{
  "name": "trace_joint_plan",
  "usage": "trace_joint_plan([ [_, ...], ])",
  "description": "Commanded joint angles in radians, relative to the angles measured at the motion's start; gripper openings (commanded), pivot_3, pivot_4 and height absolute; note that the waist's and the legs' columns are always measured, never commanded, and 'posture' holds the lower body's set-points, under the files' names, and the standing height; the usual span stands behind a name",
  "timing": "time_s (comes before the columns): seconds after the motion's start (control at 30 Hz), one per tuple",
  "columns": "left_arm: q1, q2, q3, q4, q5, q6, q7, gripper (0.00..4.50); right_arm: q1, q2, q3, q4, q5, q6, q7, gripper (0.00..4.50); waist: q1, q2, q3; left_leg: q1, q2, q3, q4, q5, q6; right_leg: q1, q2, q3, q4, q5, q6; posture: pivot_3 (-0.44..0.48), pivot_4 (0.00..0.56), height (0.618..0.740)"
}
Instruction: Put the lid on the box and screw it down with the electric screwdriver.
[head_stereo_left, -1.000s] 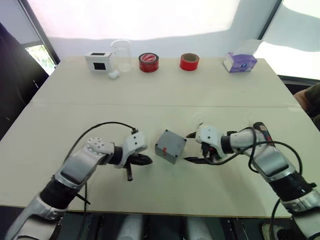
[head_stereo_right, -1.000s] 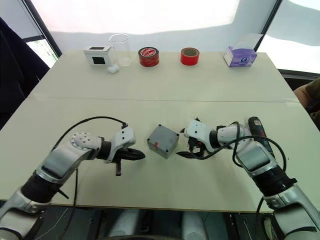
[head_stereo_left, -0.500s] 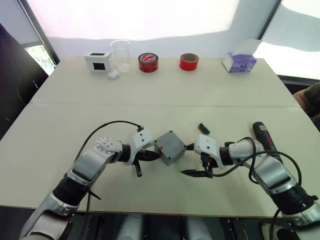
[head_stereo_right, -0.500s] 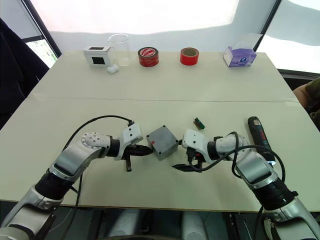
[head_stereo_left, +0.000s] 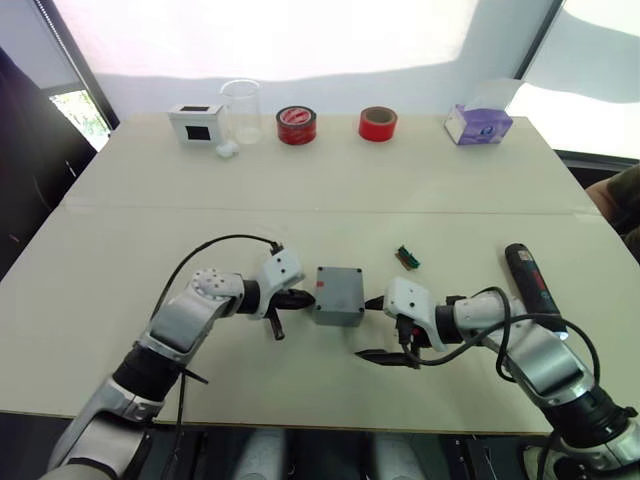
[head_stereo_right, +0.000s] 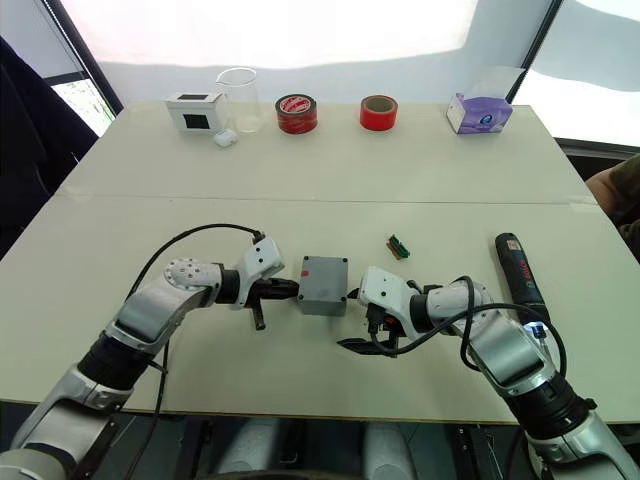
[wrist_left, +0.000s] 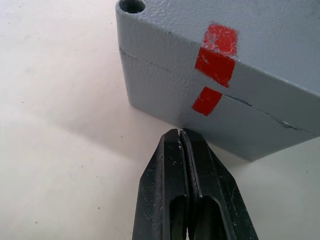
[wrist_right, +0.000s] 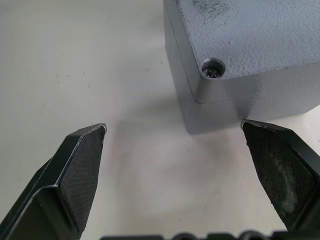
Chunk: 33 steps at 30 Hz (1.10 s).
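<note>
The box (head_stereo_left: 339, 295) sits between both grippers; the electric screwdriver (head_stereo_left: 530, 279) lies right.

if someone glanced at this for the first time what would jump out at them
Likely the grey box at the table's near middle, lid already on it, with red marks across the seam. The left gripper, shut, points at one side; the right gripper, open, sits at the other. The electric screwdriver lies untouched to the right.

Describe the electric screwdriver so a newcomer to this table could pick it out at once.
On the pale table, look at the near half, on the robot's right, beyond its right arm. There lies the electric screwdriver: a thick black pen-shaped cylinder, far longer and darker than the small green connector strip to its left.
</note>
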Motion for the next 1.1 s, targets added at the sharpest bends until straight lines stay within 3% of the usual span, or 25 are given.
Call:
trace_joint_plan([
  [0.03,-0.011,-0.002,0.009,-0.025,-0.006,-0.015,-0.015,0.0,-0.001,0.003,-0.029,-0.046,0.016,-0.002,-0.016,4.47,0.0,0.0,0.0,0.0,0.0,0.0,0.0,0.0,0.0,0.0,0.0,0.0,0.0,0.0,0.0,0.0,0.15,0.74],
  [0.2,-0.002,0.06,0.073,-0.037,-0.077,0.011,-0.101,0.0,0.035,0.004,-0.166,-0.078,0.081,0.028,-0.065,4.47,0.0,0.0,0.0,0.0,0.0,0.0,0.0,0.0,0.0,0.0,0.0,0.0,0.0,0.0,0.0,0.0,0.15,0.74],
  [0.33,-0.021,0.119,0.184,-0.029,-0.195,0.09,-0.173,0.0,0.1,0.05,-0.411,-0.127,0.248,0.138,-0.136,4.47,-0.001,0.0,0.0,0.0,0.0,-0.001,0.0,0.0,0.0,0.0,0.0,0.0,0.0,0.0,0.0,0.0,0.15,0.74],
  [0.47,-0.074,0.138,0.247,-0.063,-0.294,0.163,-0.216,0.0,0.122,0.098,-0.575,-0.118,0.333,0.225,-0.247,4.47,0.002,0.0,0.0,0.0,0.0,-0.002,0.0,0.0,0.0,0.001,-0.003,0.0,0.0,0.0,0.0,0.0,0.15,0.74],
  [0.63,-0.112,0.16,0.224,-0.142,-0.344,0.2,-0.255,0.0,0.221,0.058,-0.569,-0.105,0.276,0.193,-0.273,4.47,-0.001,0.0,0.0,0.0,-0.001,-0.001,-0.001,0.0,0.0,0.0,-0.003,0.0,0.0,0.0,0.0,0.0,0.15,0.74],
  [0.7,-0.122,0.157,0.2,-0.16,-0.337,0.189,-0.261,0.0,0.252,0.057,-0.535,-0.088,0.235,0.151,-0.287,4.12,-0.004,0.0,0.0,0.0,-0.001,-0.001,-0.001,0.0,0.0,0.0,-0.003,0.001,0.0,0.0,0.0,0.0,0.15,0.74],
  [0.9,-0.135,0.143,0.177,-0.153,-0.327,0.171,-0.248,0.0,0.268,0.078,-0.473,-0.028,0.169,0.072,-0.327,2.17,-0.003,0.0,0.0,0.001,0.0,0.0,-0.001,0.0,0.0,0.001,0.0,0.0,0.0,0.0,0.0,0.0,0.15,0.74],
  [1.1,-0.123,0.151,0.184,-0.154,-0.331,0.167,-0.244,0.0,0.247,0.104,-0.459,-0.015,0.176,0.064,-0.348,2.17,-0.001,0.0,0.0,0.001,0.0,0.0,0.0,0.0,0.0,0.001,0.001,0.0,0.0,0.0,0.0,0.0,0.15,0.74],
])
